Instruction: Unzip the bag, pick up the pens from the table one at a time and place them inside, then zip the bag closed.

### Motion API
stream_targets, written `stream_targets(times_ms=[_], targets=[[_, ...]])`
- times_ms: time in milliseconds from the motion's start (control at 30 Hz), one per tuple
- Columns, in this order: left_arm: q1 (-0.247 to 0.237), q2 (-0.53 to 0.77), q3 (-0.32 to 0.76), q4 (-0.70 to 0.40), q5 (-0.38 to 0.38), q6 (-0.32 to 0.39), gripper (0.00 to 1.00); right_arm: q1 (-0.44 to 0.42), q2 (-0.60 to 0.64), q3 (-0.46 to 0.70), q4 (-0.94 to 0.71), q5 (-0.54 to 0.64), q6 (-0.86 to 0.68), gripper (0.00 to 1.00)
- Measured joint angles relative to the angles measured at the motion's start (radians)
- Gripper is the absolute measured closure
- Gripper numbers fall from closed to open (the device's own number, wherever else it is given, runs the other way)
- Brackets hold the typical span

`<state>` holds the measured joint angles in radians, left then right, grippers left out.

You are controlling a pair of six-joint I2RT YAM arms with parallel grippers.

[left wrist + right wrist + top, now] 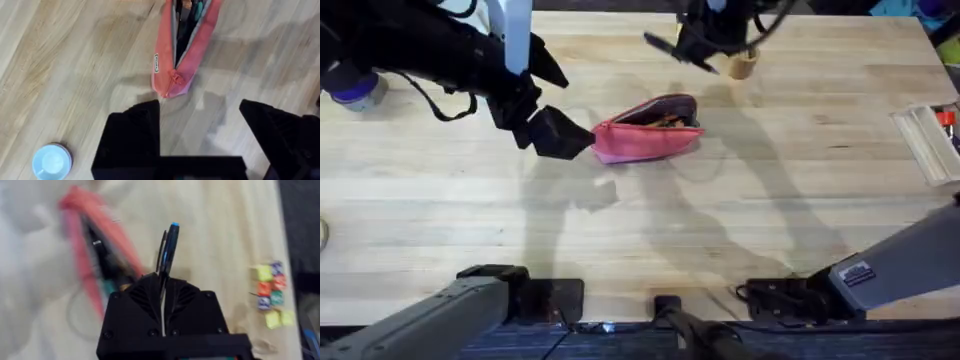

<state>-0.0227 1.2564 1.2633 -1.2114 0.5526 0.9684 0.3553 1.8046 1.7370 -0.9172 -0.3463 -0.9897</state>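
Open bag (648,128) mid-table, bare wood around

Overhead looks down; both wrists close, apparently sharing bag (647,128).

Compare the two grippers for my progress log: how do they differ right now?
The left gripper is open and holds nothing; the right gripper is shut on a pen. The left is held high by the zipper-pull end of the pink bag; the right is farther along the table, past the bag's open top. Both have black fingers.
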Motion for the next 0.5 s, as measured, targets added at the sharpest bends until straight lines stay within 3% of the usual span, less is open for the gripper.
stream_targets(times_ms=[267, 500], targets=[[0.000, 0.000, 0.000, 0.000, 0.000, 0.000, 0.006, 0.008, -0.044, 0.000, -0.267, -0.093, -0.237, 0.970], [0.000, 0.000, 0.000, 0.000, 0.000, 0.000, 0.007, 0.009, -0.048, 0.000, -0.306, -0.102, -0.331, 0.970]])
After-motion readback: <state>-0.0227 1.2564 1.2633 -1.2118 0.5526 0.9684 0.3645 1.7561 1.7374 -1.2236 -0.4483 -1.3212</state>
